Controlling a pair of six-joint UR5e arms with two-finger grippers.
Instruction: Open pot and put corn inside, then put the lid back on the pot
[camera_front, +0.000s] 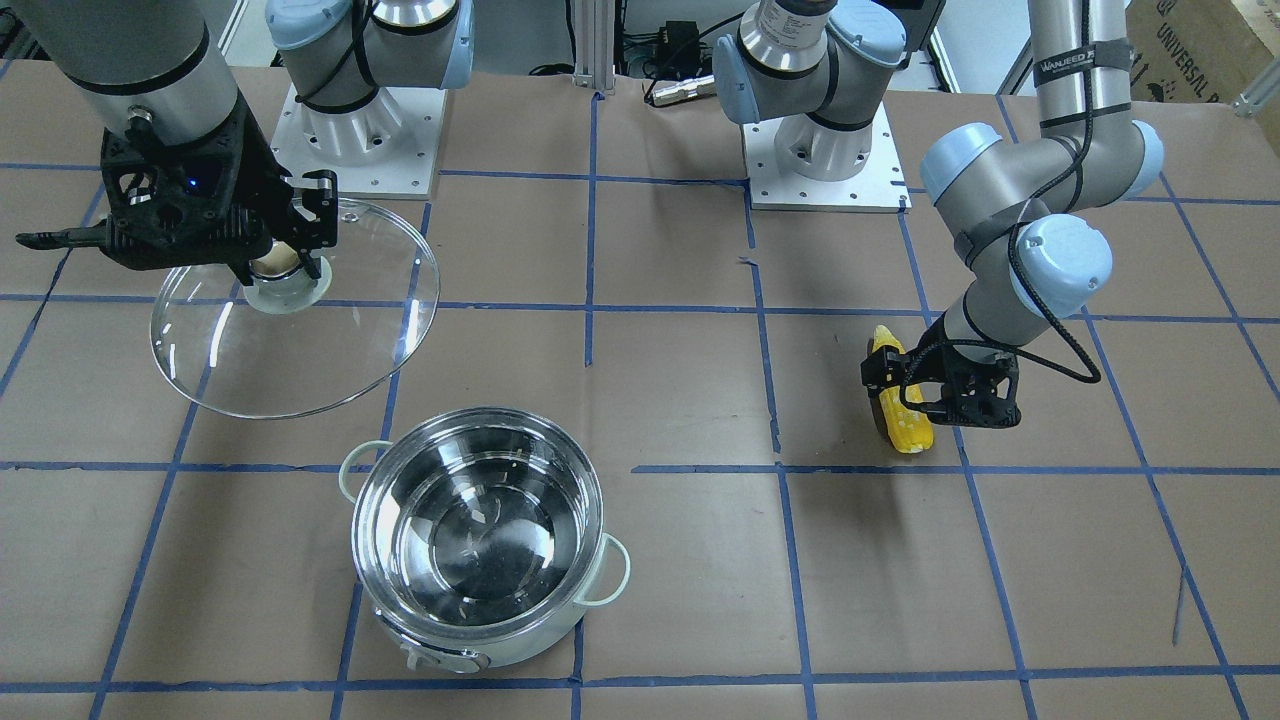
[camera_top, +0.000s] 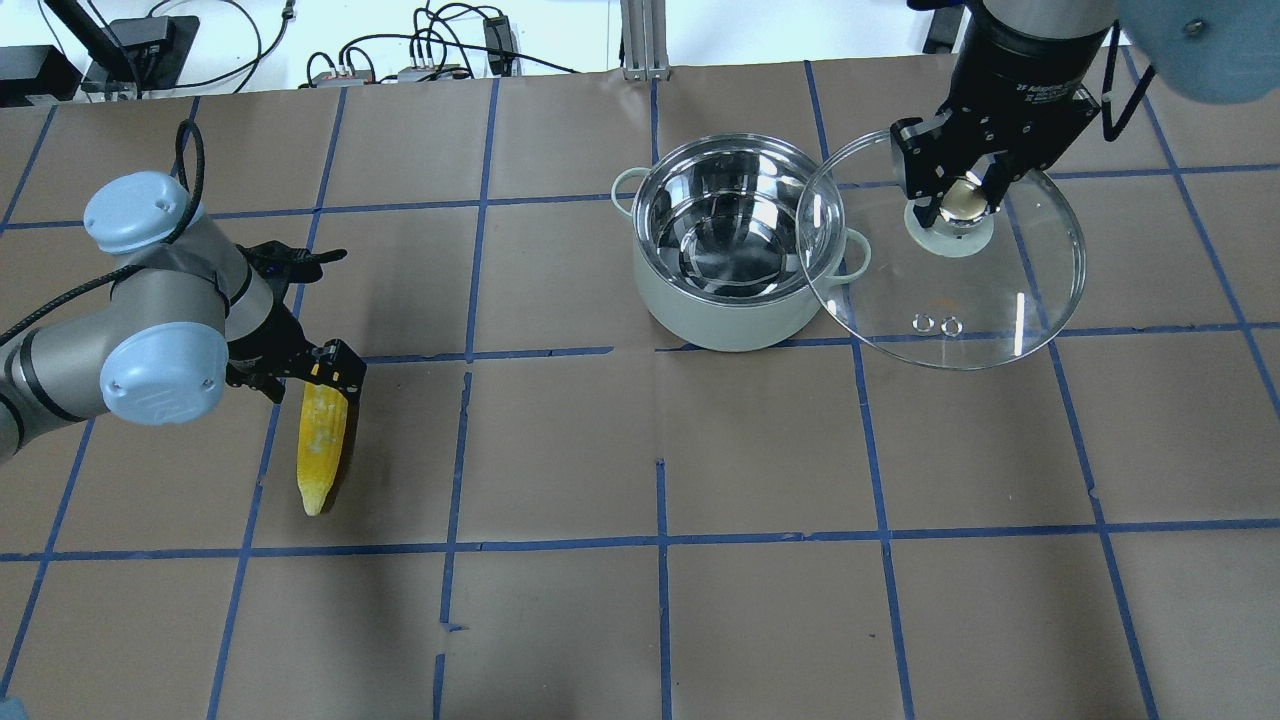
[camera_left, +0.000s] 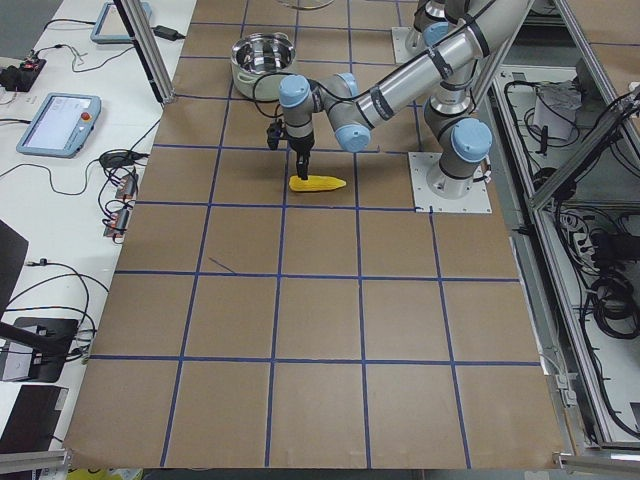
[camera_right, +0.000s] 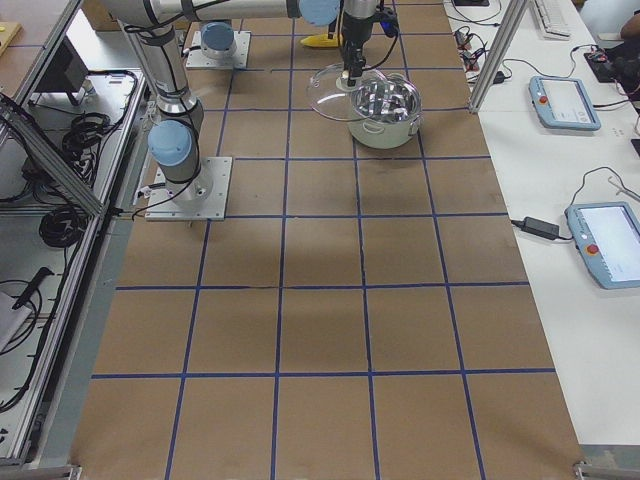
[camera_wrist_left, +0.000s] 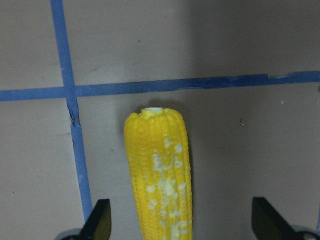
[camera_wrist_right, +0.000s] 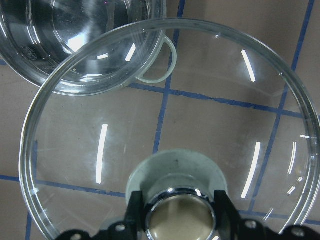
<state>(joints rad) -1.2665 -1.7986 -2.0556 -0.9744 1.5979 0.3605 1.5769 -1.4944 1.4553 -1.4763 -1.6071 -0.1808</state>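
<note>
The pot (camera_top: 730, 318) stands open on the table, its steel bowl with nothing in it; it also shows in the front view (camera_front: 520, 640). My right gripper (camera_top: 955, 195) is shut on the pale green knob (camera_wrist_right: 175, 167) of the glass lid (camera_top: 1000, 290). It holds the lid tilted in the air beside the pot, its edge over the pot's handle. The corn (camera_top: 322, 450) lies on the table at the left. My left gripper (camera_top: 335, 372) is open, low over the corn's thick end, with a finger (camera_wrist_left: 99, 220) on each side of the corn (camera_wrist_left: 160, 170).
The table is covered in brown paper with a blue tape grid. The two arm bases (camera_front: 820, 150) stand at the robot's edge. Cables and boxes (camera_top: 420, 60) lie past the far edge. Touch pendants (camera_right: 565, 100) sit on the side bench.
</note>
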